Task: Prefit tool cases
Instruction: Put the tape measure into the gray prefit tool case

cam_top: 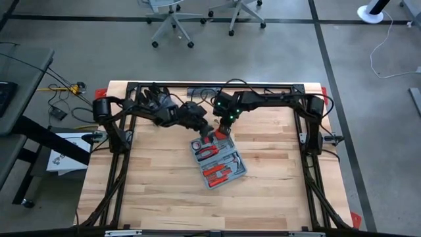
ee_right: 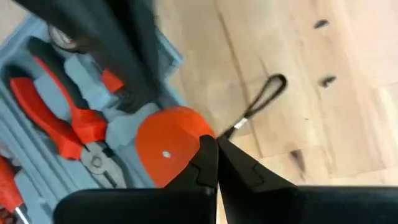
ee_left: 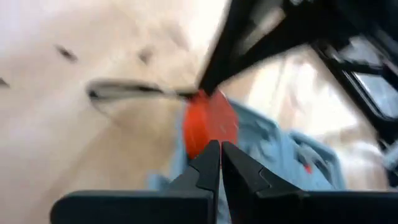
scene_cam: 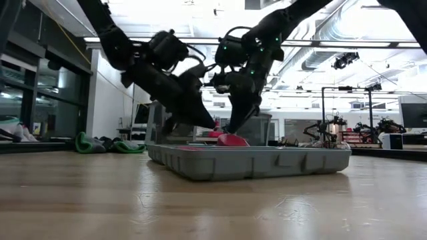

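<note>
Nearest, along the front edge of the pale wooden table (cam_top: 276, 197): bare boards only.

At mid-table, the flat blue-grey plastic tool case (scene_cam: 253, 163), lying open and face up, red-handled tools bedded in its moulded recesses. Long axis set slantwise across the table, one short end turned toward the front edge, the other toward the arms' mounts.

At that farther short end, both grippers, crowded close together over the same corner of the case. Left gripper (ee_left: 220, 149) coming in from the case's left side, fingers pressed together, nothing visible between them. Right gripper (ee_right: 216, 146) coming in from the case's right side, fingers likewise pressed together, tips at the rim of a round orange-red plastic tape-measure-like disc (ee_right: 165, 149); whether anything is nipped there cannot be told. Disc sitting at the far corner of the case, partly over its edge, with a thin black cord loop (ee_right: 266, 90) trailing off the case onto the wood. Just inside the case from the disc, a pair of red-handled steel pliers (ee_right: 62, 121) seated in its recess.

Judging by this: neither arm clearly nearer, the disc lying between the two sets of tips, right tips seemingly on it. Next move likely turns on nudging the disc inward along the case's long axis, toward its recess, without snagging the cord.

Beyond the case: the room behind.
</note>
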